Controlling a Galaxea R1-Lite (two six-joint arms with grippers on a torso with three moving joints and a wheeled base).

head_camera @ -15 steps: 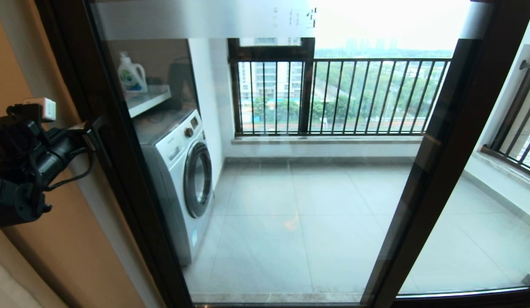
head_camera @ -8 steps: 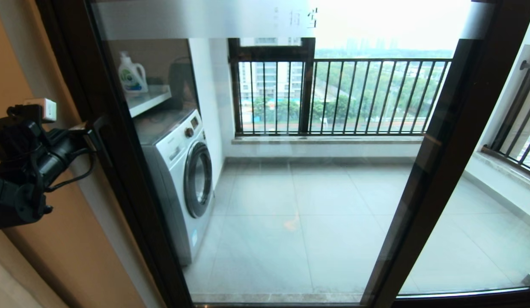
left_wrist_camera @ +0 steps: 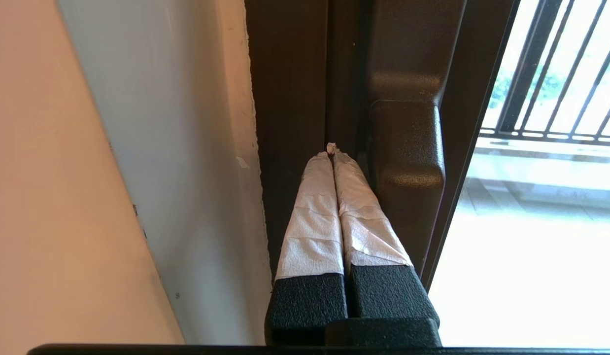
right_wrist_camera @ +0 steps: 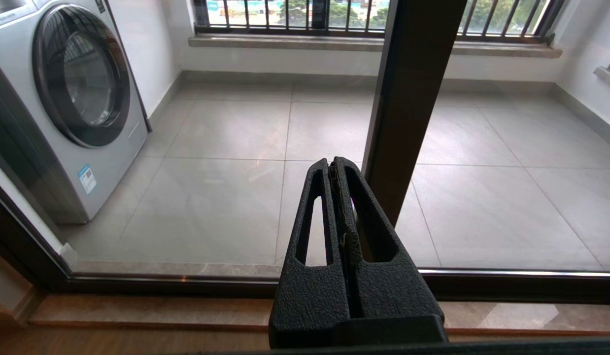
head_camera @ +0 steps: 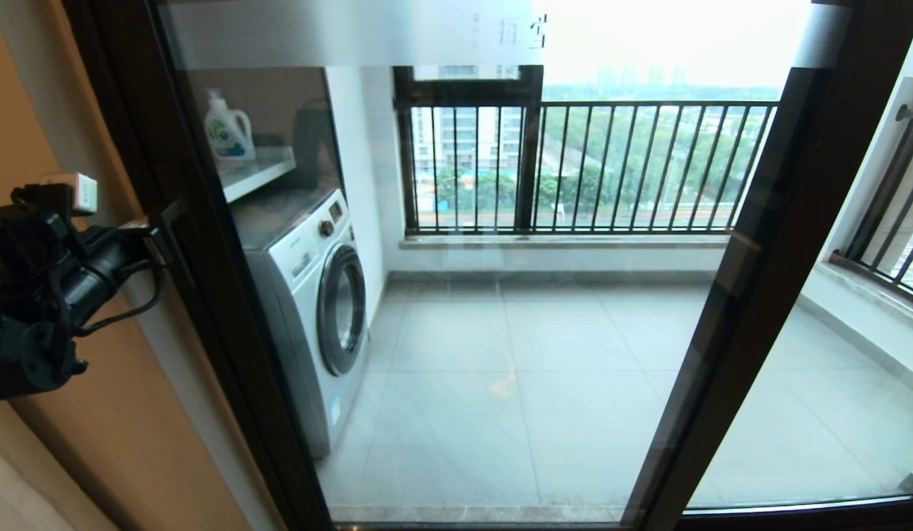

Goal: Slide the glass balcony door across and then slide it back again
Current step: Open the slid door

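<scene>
In front of me the glass balcony door (head_camera: 456, 295) fills almost the whole head view, its dark frame standing against the beige wall (head_camera: 29, 88) on the left side, so I see it in the closed position. The short black handle (head_camera: 178, 243) sits on the left stile of the frame, at about middle height. My left gripper (left_wrist_camera: 332, 150) is at this place: its two fingers (left_wrist_camera: 315, 217), wrapped in white tape, are pressed together with nothing between them, and their tips are in the groove of the frame just beside the handle. I cannot tell if the tips really touch the handle. My right gripper (right_wrist_camera: 334, 170) does not appear in the head view; from its own wrist camera I see it lower down, pointing at the bottom part of the glass, near a dark vertical post (right_wrist_camera: 408, 98), and its black fingers are also closed on nothing. Through the glass I see a washing machine (head_camera: 309, 295) on the left of the grey tiled floor (head_camera: 545, 383), a detergent bottle (head_camera: 226, 129) on the shelf (head_camera: 254, 175) above it, and a window with black railing (head_camera: 589, 166) behind.
</scene>
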